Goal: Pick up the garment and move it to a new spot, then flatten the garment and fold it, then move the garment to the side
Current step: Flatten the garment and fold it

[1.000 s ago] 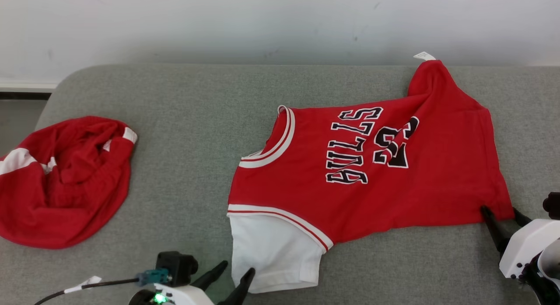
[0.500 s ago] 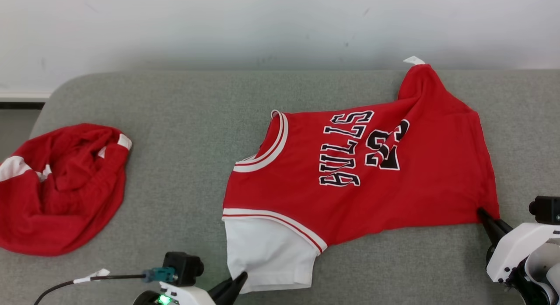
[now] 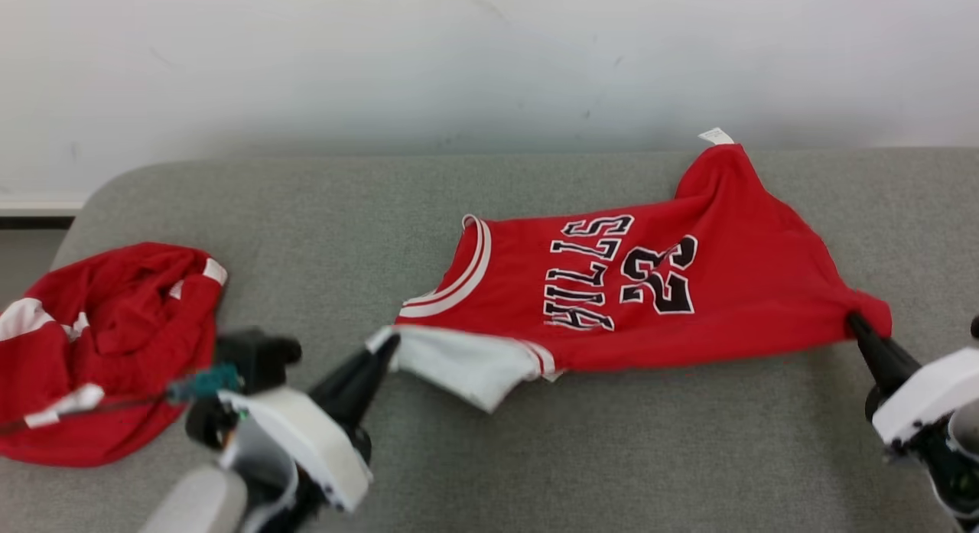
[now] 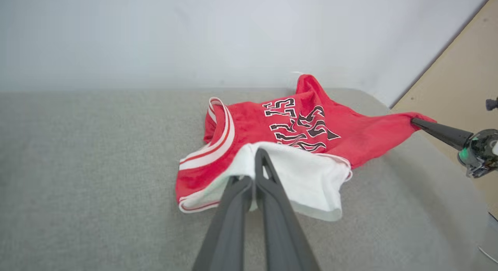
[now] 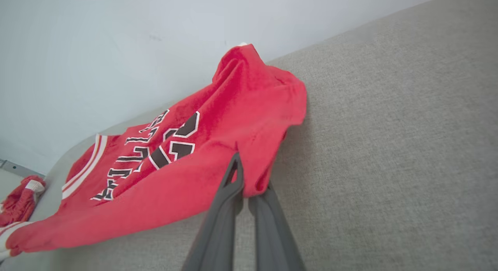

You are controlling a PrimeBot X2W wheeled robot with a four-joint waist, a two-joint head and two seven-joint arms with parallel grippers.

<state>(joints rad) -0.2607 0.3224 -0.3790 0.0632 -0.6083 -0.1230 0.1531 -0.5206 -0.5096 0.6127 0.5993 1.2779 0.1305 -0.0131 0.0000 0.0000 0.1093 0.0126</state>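
Note:
The garment (image 3: pixel 650 288) is a red jersey with black lettering and a white sleeve, lying on the grey cushion (image 3: pixel 321 212). Its near edge is lifted off the cushion. My left gripper (image 3: pixel 386 346) is shut on the edge of the white sleeve (image 3: pixel 459 365). In the left wrist view my left gripper (image 4: pixel 257 162) pinches the white sleeve (image 4: pixel 307 185), with the garment's red body (image 4: pixel 249 123) behind it. My right gripper (image 3: pixel 857 323) is shut on the garment's red hem corner at the right. In the right wrist view that gripper (image 5: pixel 242 181) holds a fold of the garment (image 5: pixel 218 138).
A second crumpled red and white garment (image 3: pixel 107 349) lies at the cushion's left end, close to my left arm. A white wall runs behind the cushion. A beige upright surface stands beyond the cushion's right end.
Both grippers have shut on the garment and risen, pulling its near edge up. The white sleeve now hangs folded from my left gripper. The head camera has also shifted.

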